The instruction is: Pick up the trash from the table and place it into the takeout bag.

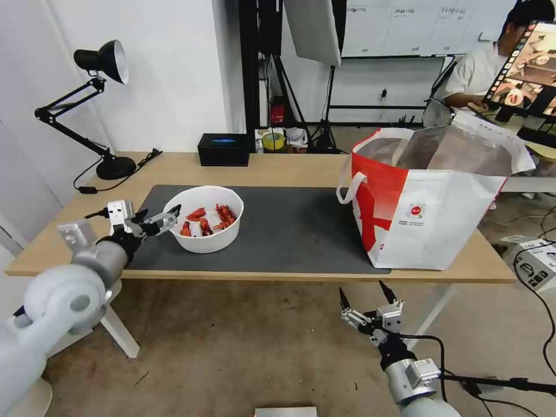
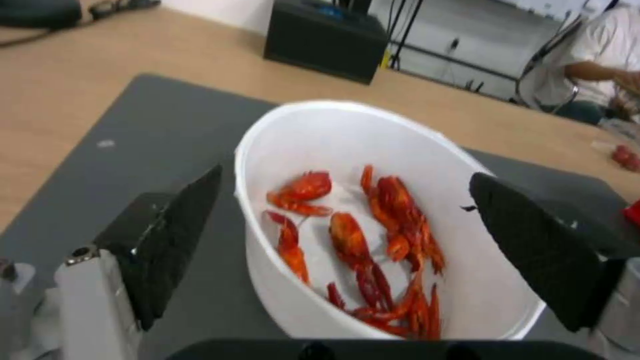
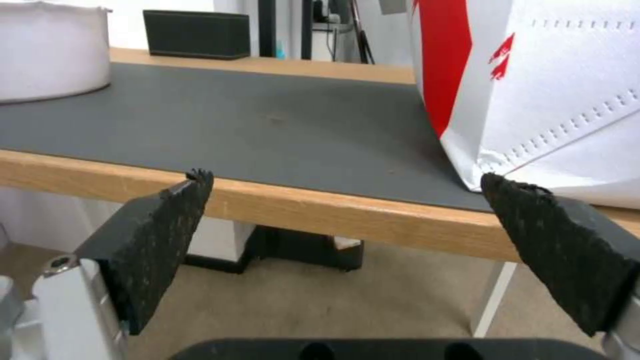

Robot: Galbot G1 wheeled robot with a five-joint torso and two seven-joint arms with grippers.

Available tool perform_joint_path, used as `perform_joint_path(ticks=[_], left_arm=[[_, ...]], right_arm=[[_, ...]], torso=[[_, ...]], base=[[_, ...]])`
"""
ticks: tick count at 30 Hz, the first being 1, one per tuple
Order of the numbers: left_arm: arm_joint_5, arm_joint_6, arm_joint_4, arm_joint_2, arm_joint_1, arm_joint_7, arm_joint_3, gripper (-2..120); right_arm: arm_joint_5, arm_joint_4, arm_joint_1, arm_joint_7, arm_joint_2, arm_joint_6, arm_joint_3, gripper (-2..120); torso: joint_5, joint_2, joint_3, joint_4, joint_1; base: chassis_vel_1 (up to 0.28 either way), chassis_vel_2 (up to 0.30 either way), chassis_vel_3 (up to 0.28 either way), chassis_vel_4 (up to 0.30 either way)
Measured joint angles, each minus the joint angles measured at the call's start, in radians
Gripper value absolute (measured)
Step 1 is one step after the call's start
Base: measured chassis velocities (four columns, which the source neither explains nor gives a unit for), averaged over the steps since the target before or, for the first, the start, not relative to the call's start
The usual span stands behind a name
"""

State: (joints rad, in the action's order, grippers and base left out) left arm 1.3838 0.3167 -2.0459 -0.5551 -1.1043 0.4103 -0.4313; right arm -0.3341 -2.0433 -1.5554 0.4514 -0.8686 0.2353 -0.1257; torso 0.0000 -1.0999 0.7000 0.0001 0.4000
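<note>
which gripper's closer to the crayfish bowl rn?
Left. The left gripper is open at the bowl's rim on the mat; the right gripper hangs open below the table edge, nearer the takeout bag.

A white wall stands behind, with a black desk lamp set before it at the left. A black box sits by a dark upright frame. A light stand rises farther back, under a grey panel. The floor is brownish carpet, with black cables trailing at the right. White boards line the far wall.
</note>
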Motion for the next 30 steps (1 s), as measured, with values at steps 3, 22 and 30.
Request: perform_joint_path(ticks=[3,22,30], left_arm=[[0.038,0.036,0.017,0.012,0.015,0.009,0.007,100],[0.137,0.112,0.157,0.006,0.155,0.026,0.126,100],[0.149,0.146,0.211,0.006,0.237,0.032,0.194,100]], right_arm=[[0.0,0.0,0.0,0.0,0.0,0.0,0.0,100],[0.0,0.0,0.0,0.0,0.0,0.0,0.0,100],[0.0,0.0,0.0,0.0,0.0,0.0,0.0,100]], torso=[[-0.0001,0.0,0.0,-0.0003,0.0],[0.0,0.0,0.0,-0.0001,0.0],[0.0001,0.0,0.0,-0.0002,0.0]], base=[[0.0,0.0,0.0,0.0],[0.0,0.0,0.0,0.0],[0.0,0.0,0.0,0.0]])
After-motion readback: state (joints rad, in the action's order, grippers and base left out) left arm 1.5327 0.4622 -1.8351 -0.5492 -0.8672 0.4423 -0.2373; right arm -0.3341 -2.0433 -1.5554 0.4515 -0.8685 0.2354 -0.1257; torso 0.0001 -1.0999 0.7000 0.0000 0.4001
